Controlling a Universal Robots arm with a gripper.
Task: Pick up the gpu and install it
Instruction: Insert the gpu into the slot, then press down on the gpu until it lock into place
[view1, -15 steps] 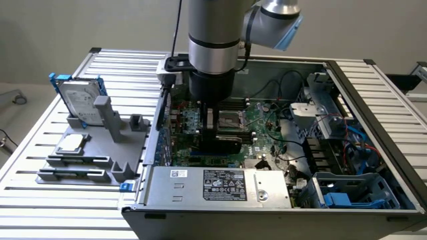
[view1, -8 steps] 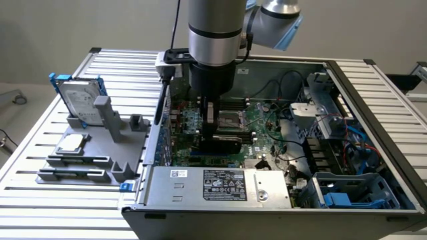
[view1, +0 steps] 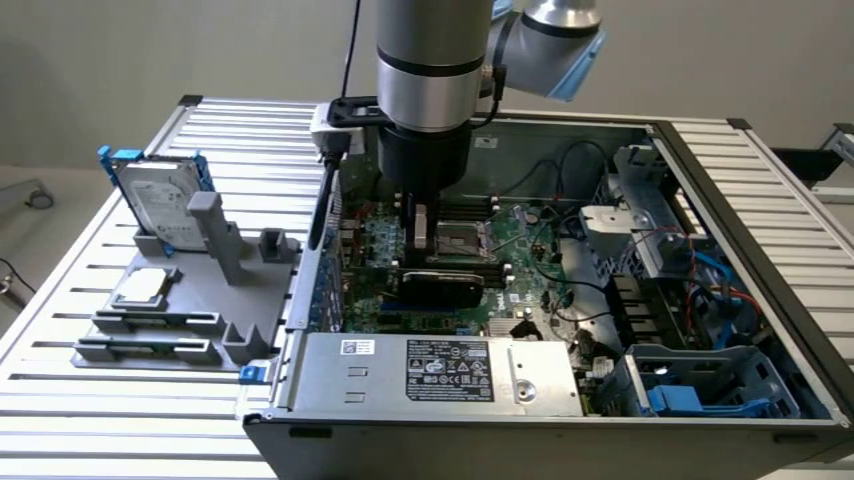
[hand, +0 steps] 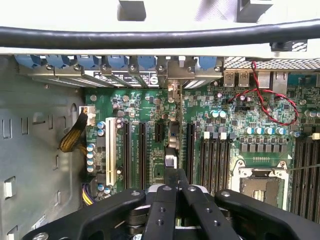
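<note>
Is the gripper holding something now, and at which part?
The gripper is shut on the gpu, gripping its upper edge, over the motherboard.

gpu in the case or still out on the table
In the case: the gpu stands on edge over the motherboard, with the shut gripper on its top edge.
</note>
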